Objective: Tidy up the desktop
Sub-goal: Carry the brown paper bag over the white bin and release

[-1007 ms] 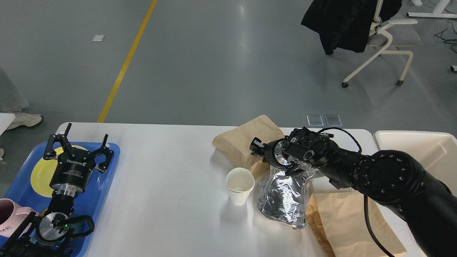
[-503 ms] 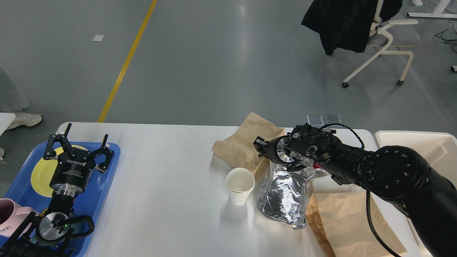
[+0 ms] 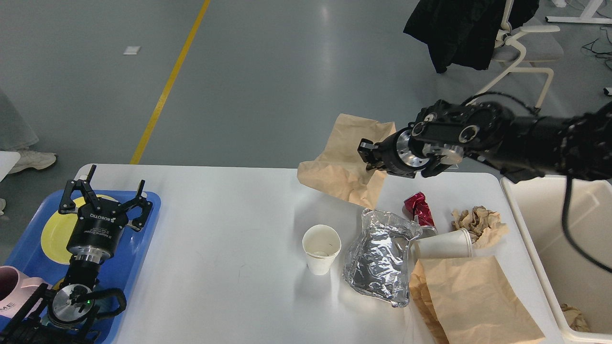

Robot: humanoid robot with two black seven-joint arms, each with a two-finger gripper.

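Observation:
The white desktop (image 3: 224, 210) holds litter on its right half. My right gripper (image 3: 370, 155) is shut on a brown paper bag (image 3: 346, 160) and holds it in the air above the table's far edge. Under it lie a crumpled foil bag (image 3: 380, 258), an upright white paper cup (image 3: 321, 248), a tipped white cup (image 3: 442, 243), a red wrapper (image 3: 418, 208), a crumpled brown paper ball (image 3: 480, 222) and a flat brown paper bag (image 3: 471, 301). My left gripper (image 3: 105, 191) is open over the blue tray (image 3: 138, 248), holding nothing.
The blue tray at the left holds a yellow plate (image 3: 55, 229) and a pink mug (image 3: 16, 286). A cream-white bin (image 3: 554, 229) stands off the table's right end with crumpled paper (image 3: 573, 317) inside. An office chair (image 3: 516, 52) stands on the floor beyond.
My right arm has risen and swung right, lifting the brown paper bag off the table. This uncovered the red wrapper, the tipped cup and the paper ball. The left arm has not moved.

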